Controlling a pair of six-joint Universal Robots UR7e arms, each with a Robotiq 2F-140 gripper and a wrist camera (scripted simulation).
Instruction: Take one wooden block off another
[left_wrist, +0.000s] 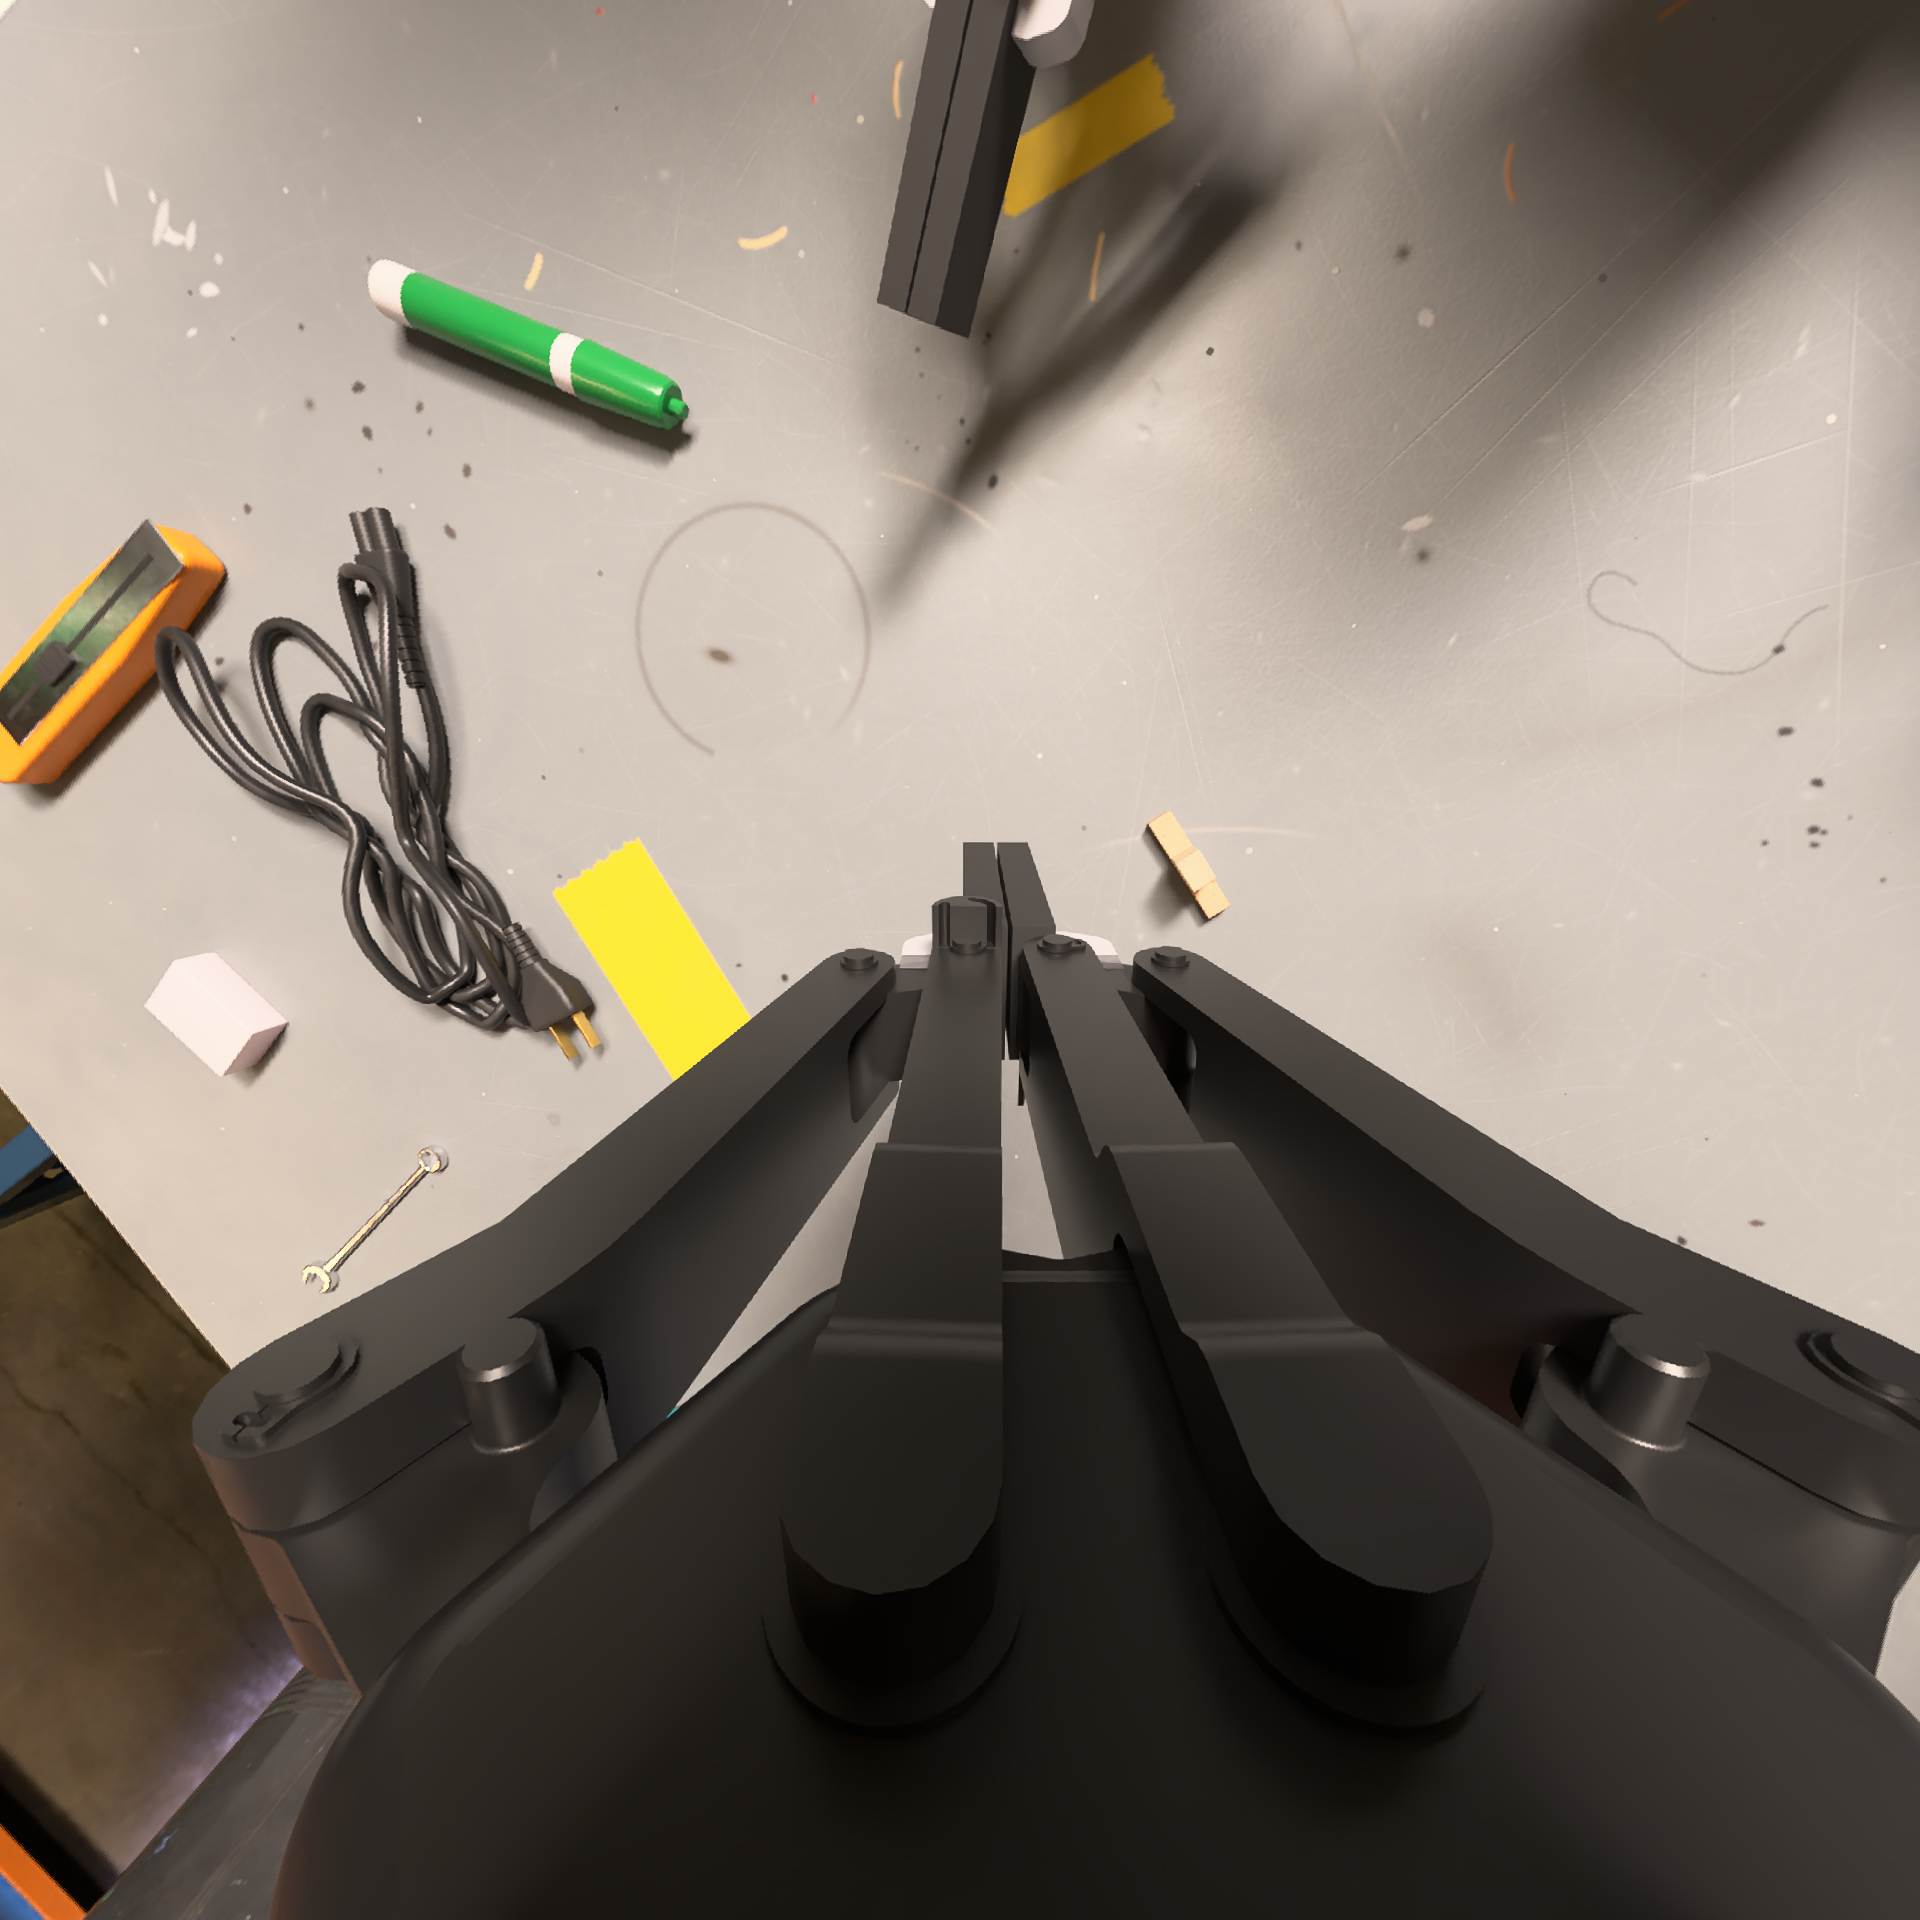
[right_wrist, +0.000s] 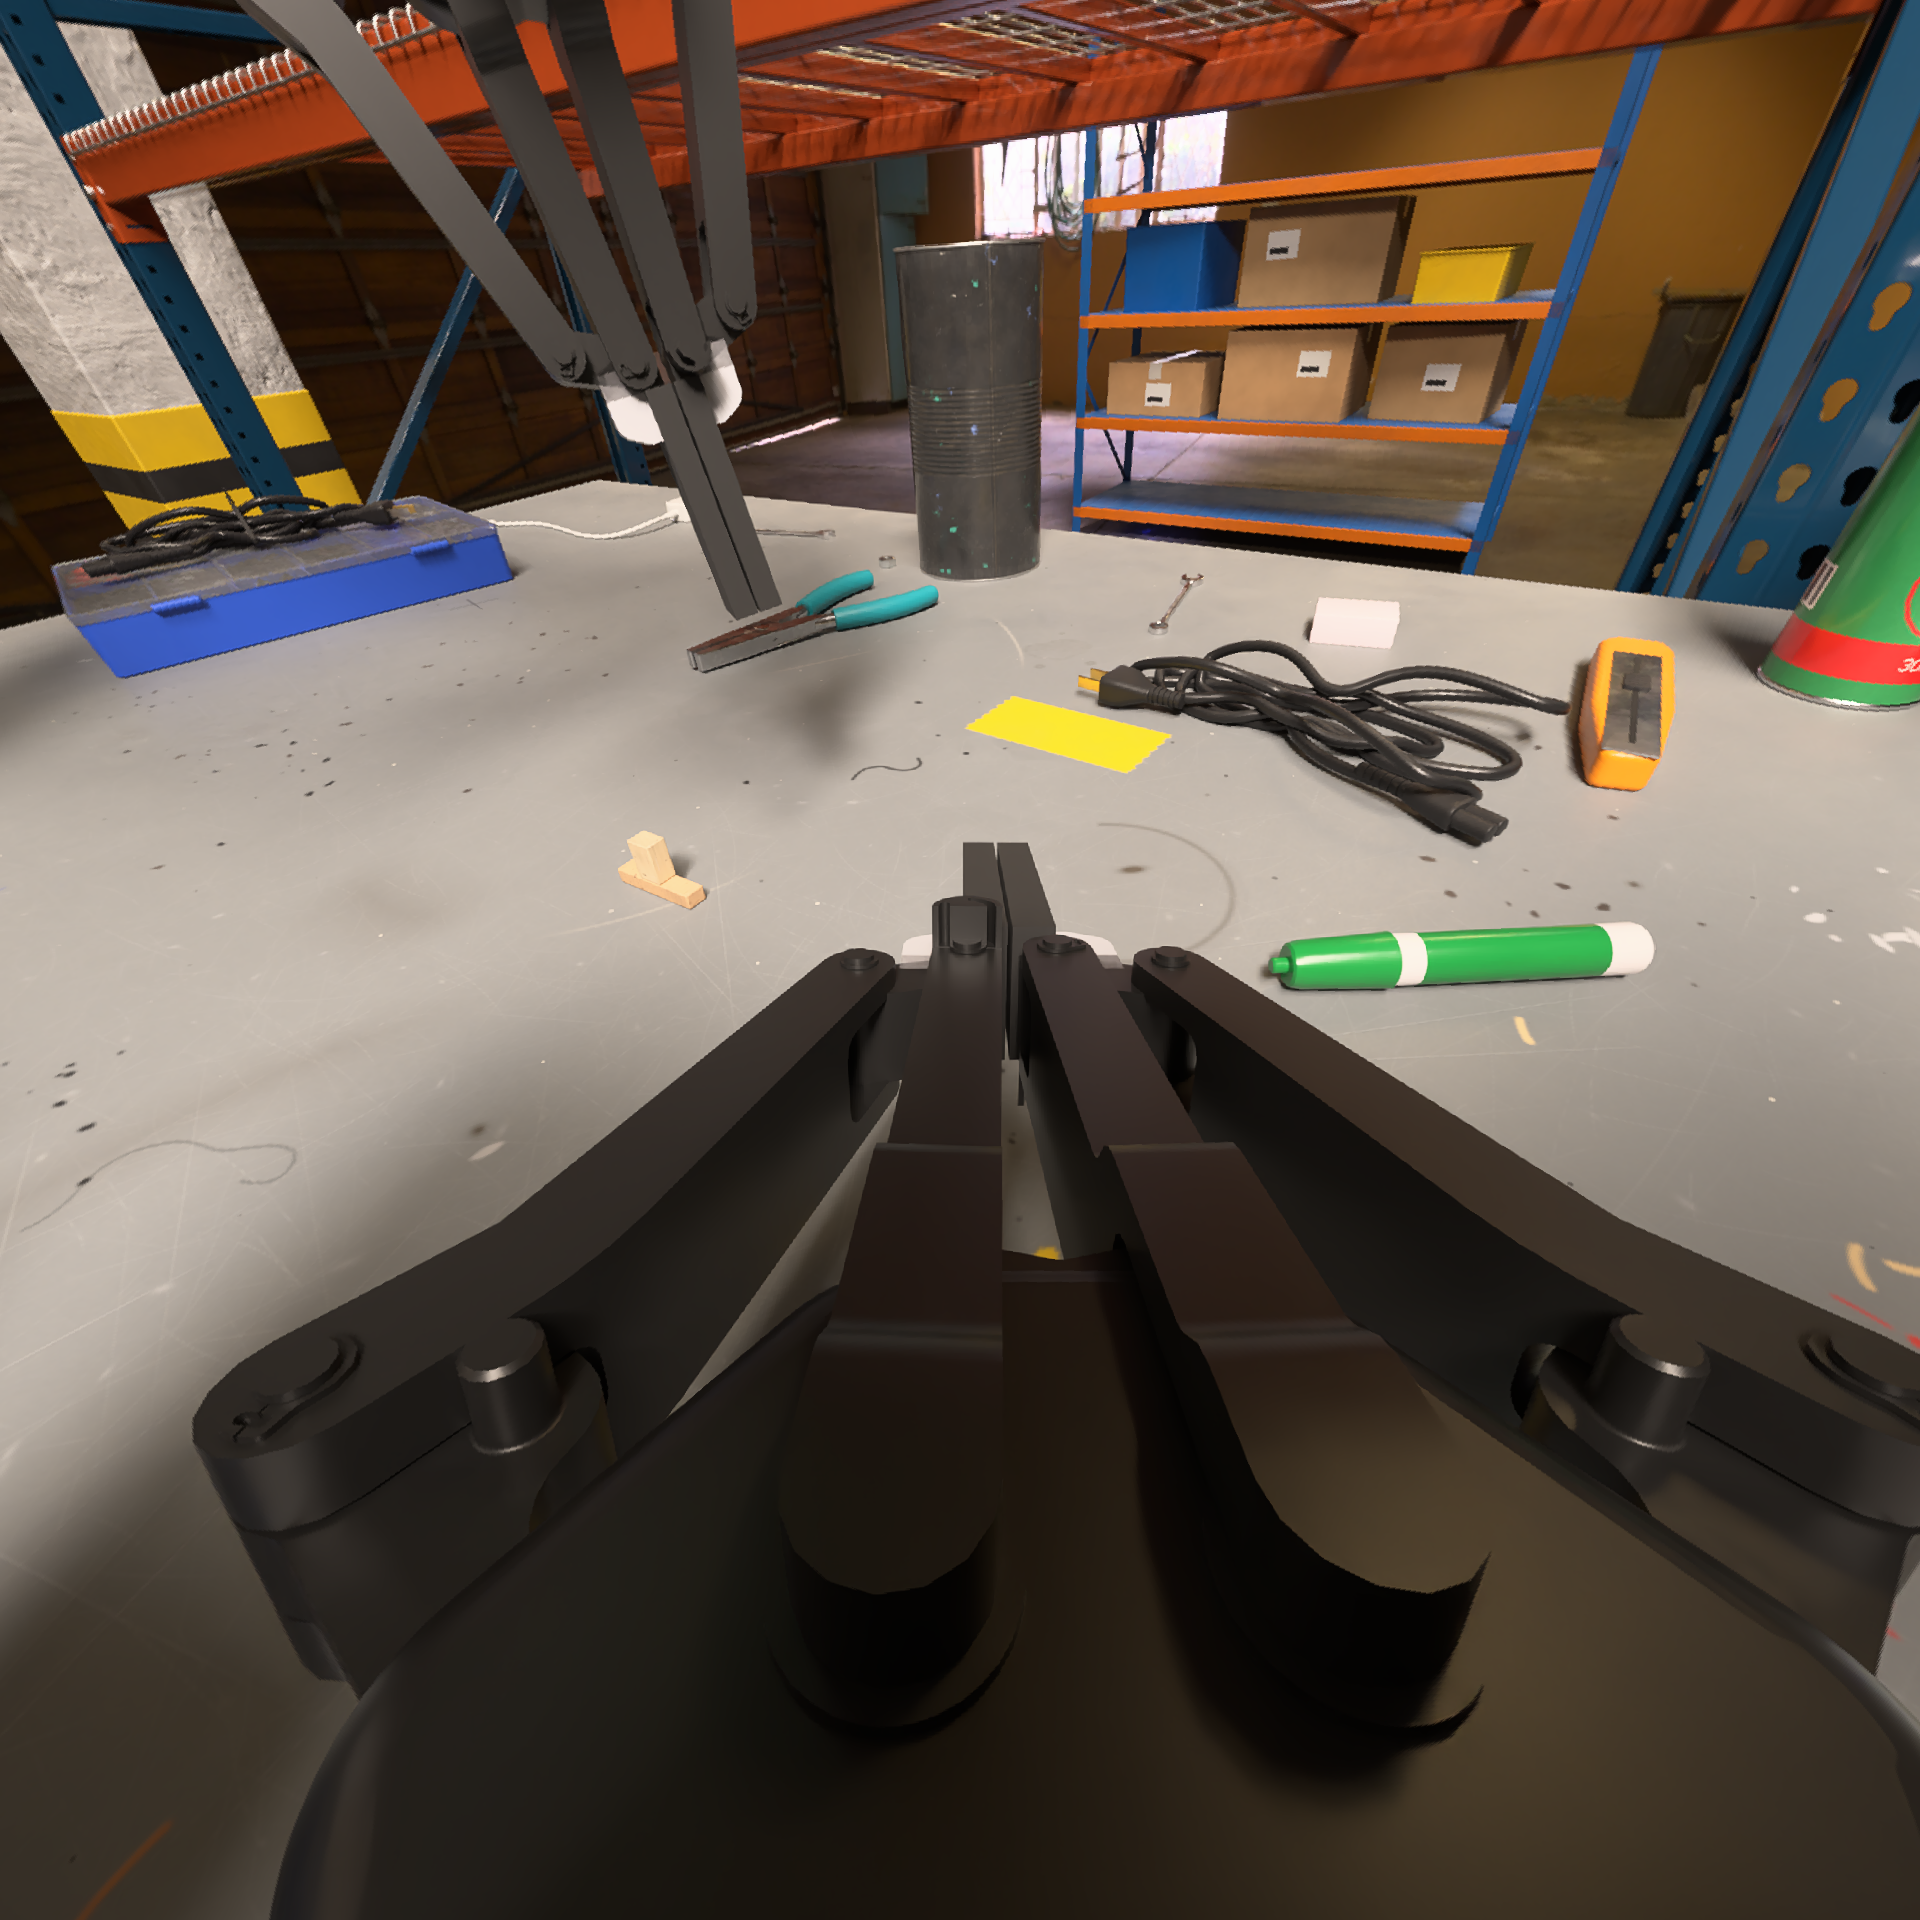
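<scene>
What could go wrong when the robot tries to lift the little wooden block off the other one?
1. Both end effectors, left and right, are shut; either must open before reaching in.
2. The upright block is tiny, so the fingers might grab or nudge the flat block beneath too.

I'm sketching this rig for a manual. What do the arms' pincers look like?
Both match: the left pincer and right pincer are matte dark grey, nearly black, with two slim flat fingers on jointed linkage bars, round pivot pins and small white pieces at the knuckles. No cables or markings show.
</scene>
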